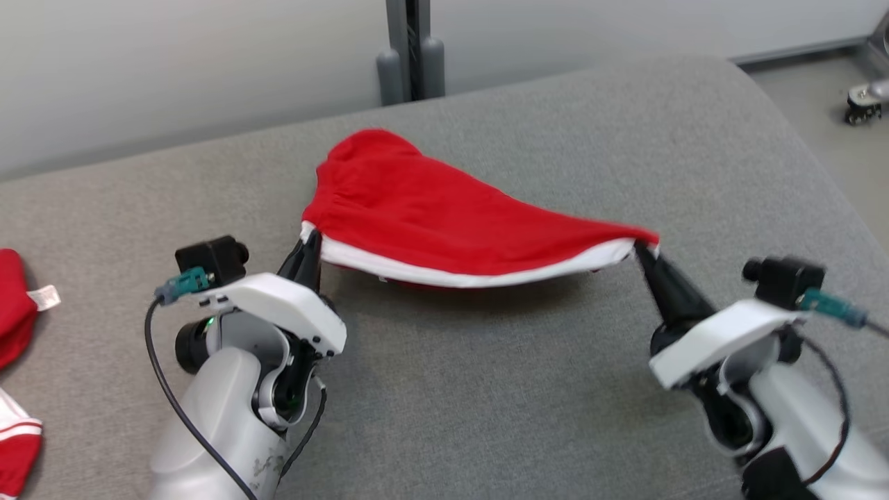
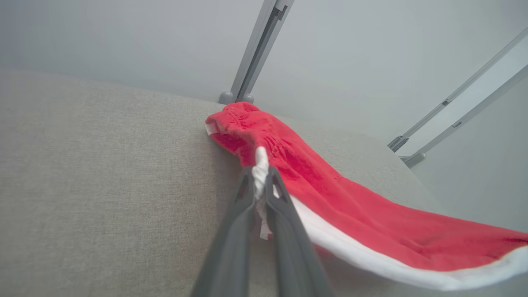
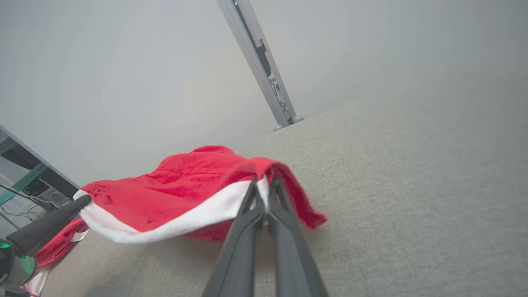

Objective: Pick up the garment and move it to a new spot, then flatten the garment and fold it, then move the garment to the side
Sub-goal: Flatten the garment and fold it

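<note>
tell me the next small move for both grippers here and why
Probably draw both grippers slightly apart and back toward the robot. The left gripper and right gripper each pinch a hem corner of the red garment; the white hem sags between them and the far end lies bunched on the grey surface, so tension should smooth it.

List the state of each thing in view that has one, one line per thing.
red garment: stretched between both grippers, white-trimmed near edge lifted, far end resting on the grey fabric surface.
left gripper: shut on one corner of the white hem.
right gripper: shut on the opposite hem corner.
red clothes: lying loose at the surface's left edge.
</note>
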`<state>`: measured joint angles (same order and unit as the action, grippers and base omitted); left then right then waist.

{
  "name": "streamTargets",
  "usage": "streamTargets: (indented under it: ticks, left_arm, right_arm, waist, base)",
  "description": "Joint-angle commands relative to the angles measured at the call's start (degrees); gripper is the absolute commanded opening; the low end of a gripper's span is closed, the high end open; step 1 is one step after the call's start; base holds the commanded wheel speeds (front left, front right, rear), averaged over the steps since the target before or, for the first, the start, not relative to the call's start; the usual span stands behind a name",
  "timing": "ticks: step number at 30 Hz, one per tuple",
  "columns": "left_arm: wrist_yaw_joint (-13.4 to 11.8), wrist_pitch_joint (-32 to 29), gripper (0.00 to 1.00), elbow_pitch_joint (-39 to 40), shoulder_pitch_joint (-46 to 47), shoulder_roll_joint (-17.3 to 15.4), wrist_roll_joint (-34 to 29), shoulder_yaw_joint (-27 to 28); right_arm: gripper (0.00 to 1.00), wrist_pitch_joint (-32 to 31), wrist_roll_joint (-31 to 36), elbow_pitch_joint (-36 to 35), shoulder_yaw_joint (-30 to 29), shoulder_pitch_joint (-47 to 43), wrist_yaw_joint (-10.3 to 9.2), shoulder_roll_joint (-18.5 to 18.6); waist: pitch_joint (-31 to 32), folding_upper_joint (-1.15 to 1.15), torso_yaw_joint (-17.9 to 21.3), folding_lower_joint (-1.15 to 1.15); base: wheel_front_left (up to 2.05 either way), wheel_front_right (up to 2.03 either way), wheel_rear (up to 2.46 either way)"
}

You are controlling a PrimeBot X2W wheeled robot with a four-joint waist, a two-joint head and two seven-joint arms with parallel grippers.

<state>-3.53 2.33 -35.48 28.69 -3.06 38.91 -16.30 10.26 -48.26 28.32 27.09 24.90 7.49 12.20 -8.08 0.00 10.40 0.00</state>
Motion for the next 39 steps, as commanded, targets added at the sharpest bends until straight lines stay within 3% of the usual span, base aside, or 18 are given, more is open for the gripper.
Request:
streamTargets:
  ticks: [1,7,14,18,22,27,31,35,39]
  left_arm:
    - [0.3,-0.9,0.00,1.4,-0.2,-0.3,0.5,0.2]
    - [-0.7,-10.8,0.00,11.5,1.6,-0.2,5.3,0.3]
    - [-5.4,-21.3,0.00,19.8,7.1,-0.2,9.9,1.6]
    - [-8.4,-25.1,0.00,21.7,12.6,0.0,11.2,1.9]
    - [-11.2,-26.8,0.00,19.4,22.4,-0.5,9.9,2.6]
    - [-11.5,-24.8,0.00,12.6,33.9,-0.6,8.0,3.2]
    - [-10.5,-19.7,0.00,5.9,44.2,-0.5,6.7,4.2]
    - [-7.8,-10.0,0.00,-2.2,55.5,-0.2,7.0,4.9]
    - [-4.5,-1.7,0.00,-9.0,60.0,-0.2,7.7,3.8]
  right_arm:
    - [0.00,-0.7,0.6,-1.0,-0.6,1.0,0.00,0.8]
    - [0.00,-5.6,4.1,-5.9,-5.7,6.3,0.00,3.3]
    - [0.00,-11.6,9.1,-8.4,-10.2,13.8,0.00,2.6]
    - [0.00,-14.7,11.8,-8.0,-12.1,19.1,-0.01,2.5]
    - [0.00,-17.4,13.6,-5.2,-14.4,29.1,0.00,2.3]
    - [0.00,-16.1,15.8,1.9,-15.4,40.7,-0.01,1.5]
    - [0.00,-10.0,18.5,8.7,-15.3,50.7,-0.01,0.6]
    - [0.00,1.2,21.7,17.3,-17.1,60.4,-0.02,-0.5]
    - [0.00,4.7,23.0,22.5,-19.6,63.0,-0.03,-3.1]
  waist:
    - [2.1,0.00,-1.1,0.00]
    - [6.5,0.00,-3.1,0.00]
    - [8.4,0.00,-4.4,0.00]
    - [6.8,0.00,-5.0,0.00]
    - [0.5,0.00,-5.0,0.00]
    - [-6.5,0.00,-4.2,0.00]
    - [-11.6,0.00,-3.6,0.00]
    - [-17.0,0.00,-3.8,0.00]
    - [-20.2,0.00,-4.0,0.00]
  base:
    - [0.00,0.00,0.00]
    - [0.00,0.00,0.00]
    - [0.00,0.00,0.00]
    - [0.00,0.00,0.00]
    - [0.00,0.00,0.00]
    - [0.00,0.00,0.00]
    - [0.00,0.00,0.00]
    - [0.00,0.00,0.00]
    - [0.00,0.00,0.00]
